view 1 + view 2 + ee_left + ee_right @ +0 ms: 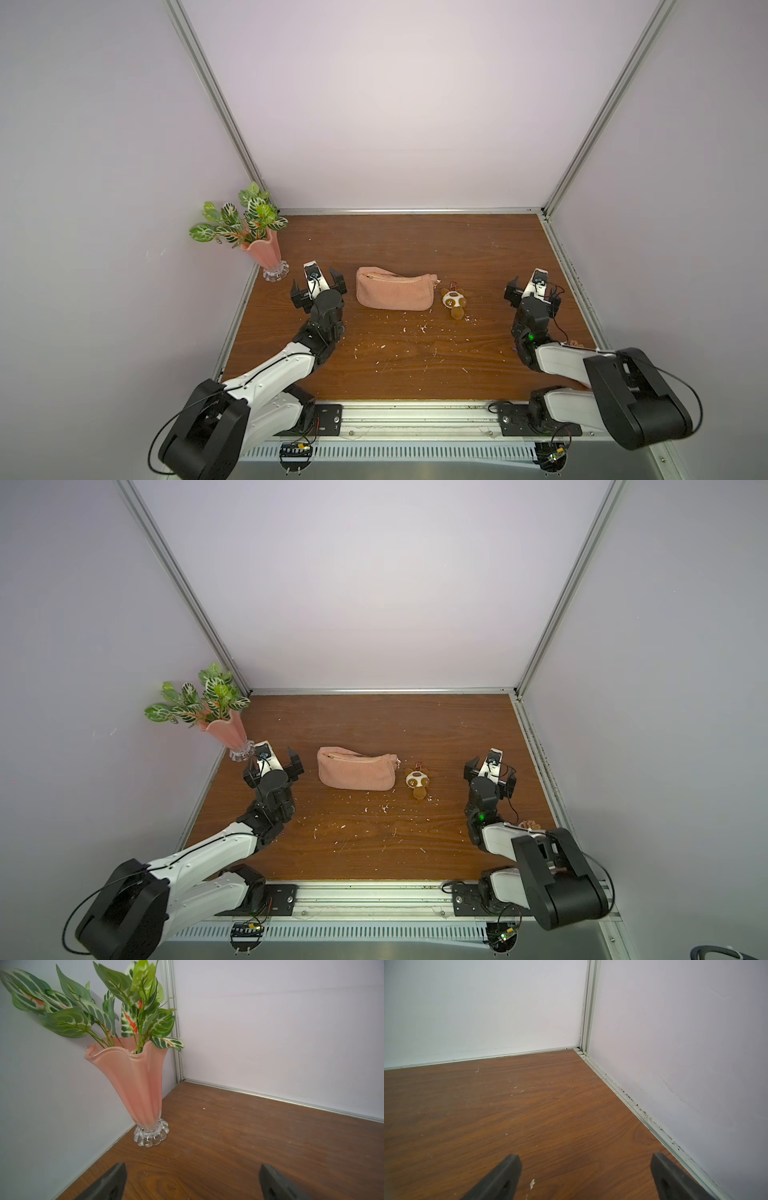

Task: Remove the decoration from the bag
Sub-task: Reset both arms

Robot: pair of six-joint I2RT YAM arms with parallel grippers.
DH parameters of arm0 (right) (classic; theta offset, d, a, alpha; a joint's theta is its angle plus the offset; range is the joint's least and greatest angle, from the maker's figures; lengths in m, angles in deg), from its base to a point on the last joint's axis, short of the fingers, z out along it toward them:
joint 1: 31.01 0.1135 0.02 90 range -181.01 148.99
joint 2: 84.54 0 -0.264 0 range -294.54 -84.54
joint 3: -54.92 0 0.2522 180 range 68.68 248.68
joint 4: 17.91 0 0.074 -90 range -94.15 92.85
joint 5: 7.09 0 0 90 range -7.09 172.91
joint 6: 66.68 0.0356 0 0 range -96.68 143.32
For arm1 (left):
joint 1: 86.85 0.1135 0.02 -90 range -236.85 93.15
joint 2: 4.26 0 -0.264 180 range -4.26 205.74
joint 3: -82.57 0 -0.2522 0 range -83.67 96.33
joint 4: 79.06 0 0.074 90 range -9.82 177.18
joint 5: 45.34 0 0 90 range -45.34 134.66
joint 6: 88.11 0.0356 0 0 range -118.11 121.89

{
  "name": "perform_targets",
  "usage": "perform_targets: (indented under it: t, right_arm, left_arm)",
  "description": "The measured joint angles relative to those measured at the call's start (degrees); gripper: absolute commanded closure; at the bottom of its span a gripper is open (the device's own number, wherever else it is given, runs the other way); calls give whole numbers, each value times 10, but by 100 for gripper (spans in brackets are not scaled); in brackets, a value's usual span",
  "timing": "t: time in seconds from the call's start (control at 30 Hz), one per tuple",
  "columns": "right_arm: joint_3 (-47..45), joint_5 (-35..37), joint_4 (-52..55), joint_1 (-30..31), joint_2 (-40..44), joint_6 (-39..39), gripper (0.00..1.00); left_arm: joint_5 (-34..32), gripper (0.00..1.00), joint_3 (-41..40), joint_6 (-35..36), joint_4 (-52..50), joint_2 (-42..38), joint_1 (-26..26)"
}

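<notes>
left gripper point(317, 286) and right gripper point(534, 291) both spread wide, empty. I'd pin the pink pouch point(395, 293) with left, pinch the plush charm point(454, 300) with right, tug gently.

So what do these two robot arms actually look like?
The left arm and right arm match: glossy white shells between chunky, rounded black joints. Thin black cables loop loosely outside them. The left gripper and right gripper are black with a small white block in the middle and two dark grey, wedge-shaped fingers. A green light glows on the right arm.
</notes>
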Motion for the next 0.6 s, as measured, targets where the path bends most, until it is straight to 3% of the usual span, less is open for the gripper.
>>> perform_targets:
  t: [0.13, 0.27, 0.47, 0.6]
  right_arm:
    - [-2, -34, -45, -14, -47, 0, 0]
    - [-2, -100, -75, -26, -67, -11, 0]
    - [-12, -203, -129, -40, -103, -31, 0]
    - [-11, -242, -132, -57, -103, -32, 0]
  left_arm:
    - [89, 0, -28, 7, 55, 49, 92]
    - [178, 1, -33, 8, 110, 102, 152]
    - [284, 1, -28, 21, 170, 205, 174]
    - [350, 1, -23, 22, 181, 223, 193]
